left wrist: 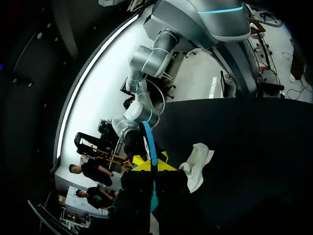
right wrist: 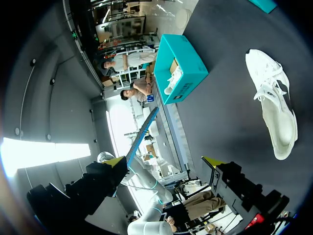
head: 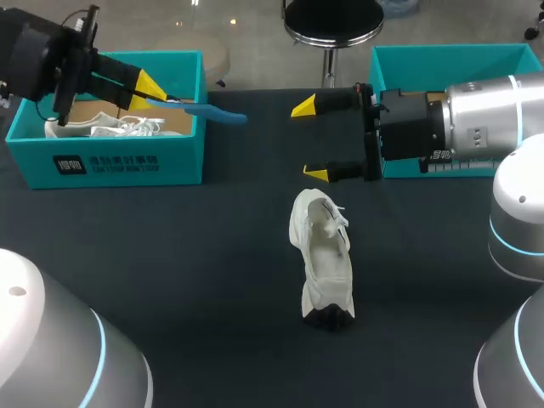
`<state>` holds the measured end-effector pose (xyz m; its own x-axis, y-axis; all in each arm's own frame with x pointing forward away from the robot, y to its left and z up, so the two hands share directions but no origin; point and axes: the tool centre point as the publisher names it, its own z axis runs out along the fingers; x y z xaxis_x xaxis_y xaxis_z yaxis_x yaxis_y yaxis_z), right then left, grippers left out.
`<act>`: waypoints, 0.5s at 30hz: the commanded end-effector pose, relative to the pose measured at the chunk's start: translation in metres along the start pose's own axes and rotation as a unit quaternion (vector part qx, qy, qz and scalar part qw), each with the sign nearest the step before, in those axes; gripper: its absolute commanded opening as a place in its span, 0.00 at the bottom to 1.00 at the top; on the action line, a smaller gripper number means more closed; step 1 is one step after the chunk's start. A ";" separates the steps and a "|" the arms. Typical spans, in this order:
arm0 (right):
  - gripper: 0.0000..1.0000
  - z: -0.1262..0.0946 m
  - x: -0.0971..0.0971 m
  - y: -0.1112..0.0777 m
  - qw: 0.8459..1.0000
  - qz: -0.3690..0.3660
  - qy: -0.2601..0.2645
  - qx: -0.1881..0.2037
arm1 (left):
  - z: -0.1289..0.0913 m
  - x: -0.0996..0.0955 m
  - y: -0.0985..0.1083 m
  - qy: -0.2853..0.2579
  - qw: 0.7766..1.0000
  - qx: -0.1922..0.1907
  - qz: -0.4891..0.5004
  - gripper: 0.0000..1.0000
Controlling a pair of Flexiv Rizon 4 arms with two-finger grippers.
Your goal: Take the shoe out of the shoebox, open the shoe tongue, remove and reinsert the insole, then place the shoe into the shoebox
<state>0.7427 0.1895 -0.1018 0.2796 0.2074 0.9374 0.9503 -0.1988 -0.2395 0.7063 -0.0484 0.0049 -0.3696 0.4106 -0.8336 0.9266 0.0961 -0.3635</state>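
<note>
A white shoe (head: 323, 255) stands on the dark table near the middle, its dark end toward the front edge; the left wrist view shows the shoe (left wrist: 198, 166) beside the gripper, and the right wrist view shows the shoe (right wrist: 274, 107) beyond one finger. My left gripper (head: 153, 92) hangs over the left teal shoebox (head: 127, 161), shut on a thin blue insole (head: 208, 110) that sticks out past the box's right wall. Its yellow tips pinch the insole (left wrist: 148, 139) in the left wrist view. My right gripper (head: 310, 140) is open and empty, just behind the shoe, pointing left toward the insole (right wrist: 144, 128).
The left shoebox (right wrist: 188, 73) holds a second white shoe (head: 106, 127). Another teal box (head: 450, 59) sits at the back right, partly behind my right arm. Bare dark table lies between the left box and the shoe, and in front of it.
</note>
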 end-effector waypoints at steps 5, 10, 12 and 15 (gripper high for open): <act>1.00 0.002 0.000 -0.001 1.000 0.001 -0.001 -0.002 | 0.010 0.016 -0.005 -0.020 1.000 -0.004 0.013 0.00; 1.00 0.002 0.000 -0.001 1.000 0.001 -0.001 -0.002 | 0.018 0.019 -0.004 -0.020 1.000 -0.003 0.017 0.00; 1.00 0.002 0.000 -0.001 1.000 0.001 -0.001 -0.002 | 0.022 0.019 -0.005 -0.019 1.000 -0.002 0.022 0.00; 1.00 0.002 0.000 -0.001 1.000 0.001 -0.001 -0.002 | 0.031 0.017 -0.005 -0.020 0.999 0.005 0.033 0.00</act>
<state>0.7427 0.1895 -0.1018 0.2796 0.2074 0.9374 0.9504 -0.1987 -0.2395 0.6900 -0.0611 -0.0171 -0.3157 0.3825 -0.8683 0.9467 0.0651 -0.3156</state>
